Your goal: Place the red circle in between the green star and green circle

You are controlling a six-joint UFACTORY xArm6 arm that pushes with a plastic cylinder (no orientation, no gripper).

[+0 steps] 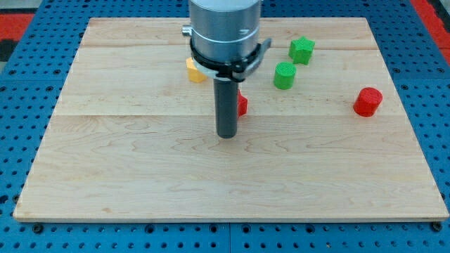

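A red round block [368,101], the red circle, sits near the view's right edge of the wooden board [126,176]. Two green blocks lie at the upper right of centre: one [301,50] higher, one [285,75] just below and left of it. The higher is the star and the lower the circle. My tip [226,135] rests on the board near the centre, far left of the red circle. A second red block [242,105] peeks out just right of the rod, close to it; its shape is hidden.
A yellow block [194,71] is partly hidden behind the arm's grey body, above and left of my tip. The board lies on a blue perforated table [21,140].
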